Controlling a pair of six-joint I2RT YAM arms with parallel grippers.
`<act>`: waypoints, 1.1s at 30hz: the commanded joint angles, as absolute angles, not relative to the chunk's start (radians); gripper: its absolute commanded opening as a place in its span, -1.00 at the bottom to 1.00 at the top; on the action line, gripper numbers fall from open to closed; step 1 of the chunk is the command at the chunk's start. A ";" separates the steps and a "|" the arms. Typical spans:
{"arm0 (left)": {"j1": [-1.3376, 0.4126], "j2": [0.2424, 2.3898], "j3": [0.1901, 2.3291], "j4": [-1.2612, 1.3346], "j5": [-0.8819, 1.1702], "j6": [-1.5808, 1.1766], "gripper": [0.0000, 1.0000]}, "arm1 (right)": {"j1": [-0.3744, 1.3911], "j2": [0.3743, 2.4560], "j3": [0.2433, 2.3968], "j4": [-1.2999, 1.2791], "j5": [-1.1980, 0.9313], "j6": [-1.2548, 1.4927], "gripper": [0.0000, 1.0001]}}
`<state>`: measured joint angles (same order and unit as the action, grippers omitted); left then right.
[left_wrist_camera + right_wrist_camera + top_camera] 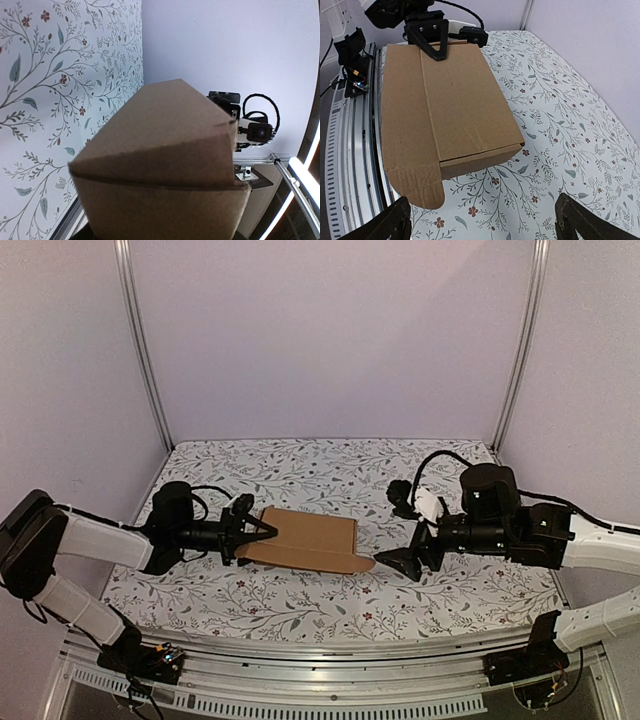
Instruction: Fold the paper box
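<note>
The paper box (310,540) is a flat brown carton held up above the table by my left gripper, with one loose flap sticking out at its near right corner (415,185). My left gripper (255,532) is at the box's left end. One of its fingers (432,42) lies on top of the lid and the other is hidden beneath. The box (160,165) fills the left wrist view and hides the fingers there. My right gripper (400,562) is open and empty, just off the box's right end. Its fingertips (395,220) show at the bottom corners of the right wrist view.
The floral tablecloth (330,465) covers the table. An aluminium rail (330,685) runs along the near edge. Two upright frame posts (145,350) stand at the back corners, with pale walls behind. The right arm's wrist (250,131) shows beyond the box.
</note>
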<state>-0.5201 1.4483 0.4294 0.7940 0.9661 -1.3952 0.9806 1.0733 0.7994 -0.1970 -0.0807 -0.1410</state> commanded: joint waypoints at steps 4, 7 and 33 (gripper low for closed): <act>-0.420 1.354 0.454 0.659 1.208 -1.438 -1.00 | 1.068 1.037 0.754 -0.116 -0.081 -0.537 0.98; -0.390 1.328 0.448 0.690 1.240 -1.468 -1.00 | 1.138 1.051 0.756 -0.075 0.062 -0.676 0.98; -0.450 1.120 0.457 0.602 1.345 -1.390 -1.00 | 1.538 1.260 0.647 0.530 0.542 -1.592 0.98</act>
